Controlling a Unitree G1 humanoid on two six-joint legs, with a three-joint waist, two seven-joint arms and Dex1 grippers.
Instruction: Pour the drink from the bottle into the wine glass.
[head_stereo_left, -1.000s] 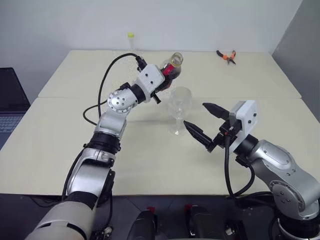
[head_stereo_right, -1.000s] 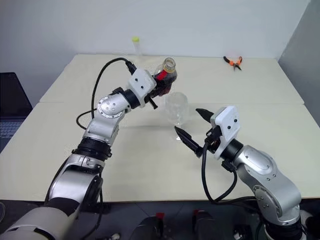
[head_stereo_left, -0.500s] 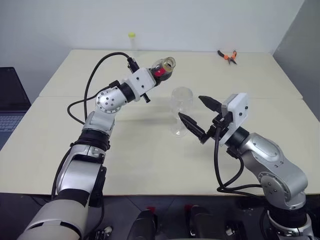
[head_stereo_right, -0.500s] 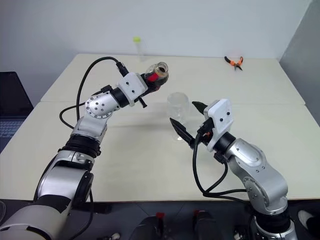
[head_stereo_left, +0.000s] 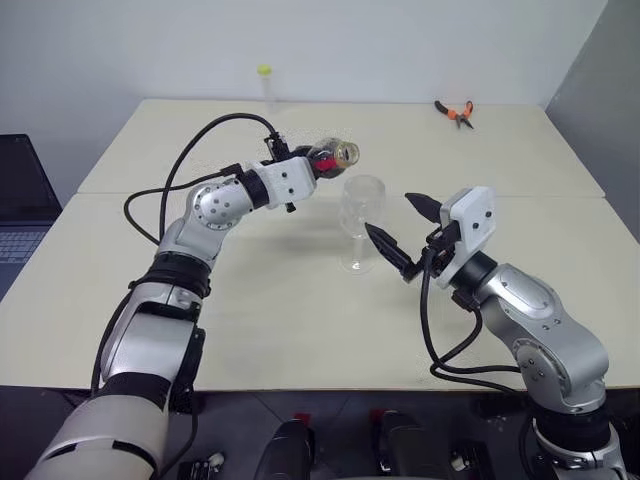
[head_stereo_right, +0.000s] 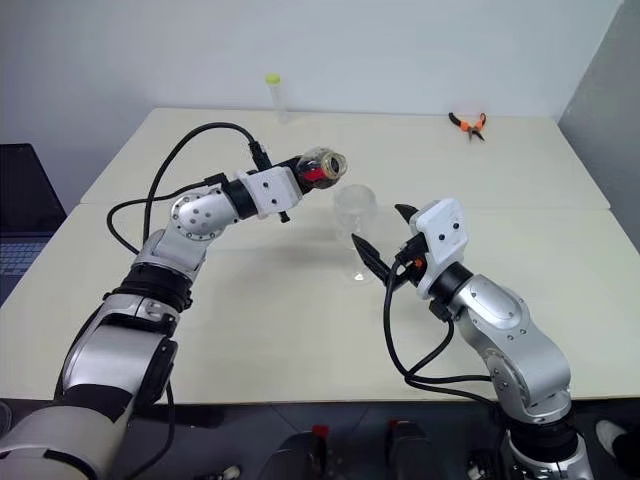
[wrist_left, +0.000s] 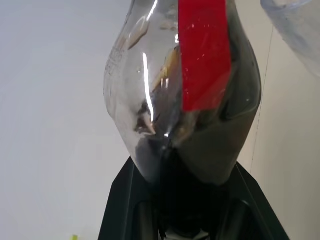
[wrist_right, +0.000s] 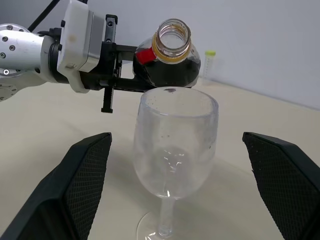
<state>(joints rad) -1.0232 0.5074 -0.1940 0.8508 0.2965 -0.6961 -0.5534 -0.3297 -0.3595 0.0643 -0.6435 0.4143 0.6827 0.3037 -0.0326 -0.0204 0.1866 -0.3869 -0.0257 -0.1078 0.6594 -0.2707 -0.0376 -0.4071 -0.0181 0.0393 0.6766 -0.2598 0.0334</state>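
The bottle (head_stereo_left: 325, 158) is clear with a red label, uncapped, and holds the dark drink (wrist_right: 170, 75). My left gripper (wrist_left: 182, 200) is shut around its middle and holds it about level. Its open mouth (wrist_right: 171, 34) points toward the wine glass (head_stereo_left: 360, 205) and sits just above and behind the rim. The glass stands upright on the table with no liquid visible in its bowl (wrist_right: 175, 135). My right gripper (head_stereo_left: 398, 226) is open just to the right of the glass. Its fingers (wrist_right: 80, 185) stand just short of the glass without touching it.
Orange-handled pliers (head_stereo_left: 453, 112) lie at the far right of the table (head_stereo_left: 300, 320). A thin tube with a yellow-green cap (head_stereo_left: 264, 82) stands at the back edge. A laptop (head_stereo_left: 20, 200) sits off the table's left side.
My left gripper has rolled the bottle over from mouth tilted upward to about level, and lowered it toward the glass rim. My right gripper has moved closer to the glass, still open.
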